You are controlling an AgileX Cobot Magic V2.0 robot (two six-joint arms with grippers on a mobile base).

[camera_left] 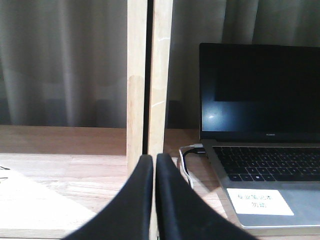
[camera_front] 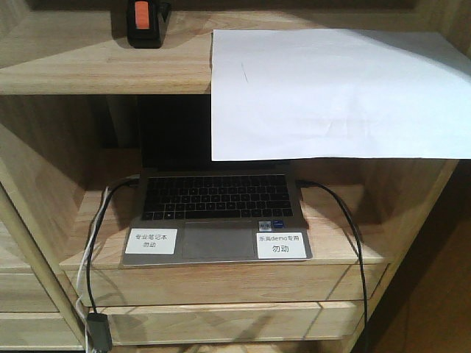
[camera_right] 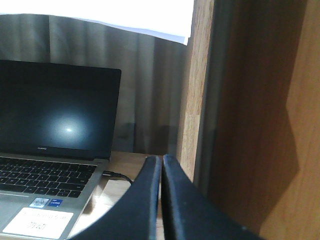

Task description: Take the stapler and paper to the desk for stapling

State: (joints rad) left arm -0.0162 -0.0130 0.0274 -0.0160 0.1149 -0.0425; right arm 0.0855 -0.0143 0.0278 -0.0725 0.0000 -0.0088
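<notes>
We see the stapler (camera_front: 143, 23) on the upper shelf (camera_front: 88, 62). The paper (camera_front: 331, 92) lies beside it, overhanging the edge and hiding the screen of the open laptop (camera_front: 221, 198) below. Black cables (camera_front: 361, 287) flank the laptop. Our left gripper (camera_left: 153, 159) and right gripper (camera_right: 161, 160) are closed and empty, facing light-wood uprights (camera_left: 137, 75) and a grey curtain (camera_left: 60, 65).

The left pincer (camera_left: 152, 157) and right pincer (camera_right: 161, 159) have smooth black fingers (camera_left: 134, 200) (faintly glossy) curving to narrow tips.

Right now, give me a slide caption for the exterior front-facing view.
Stapler and overhanging paper sit on the upper shelf, with an open laptop on the shelf below.
</notes>
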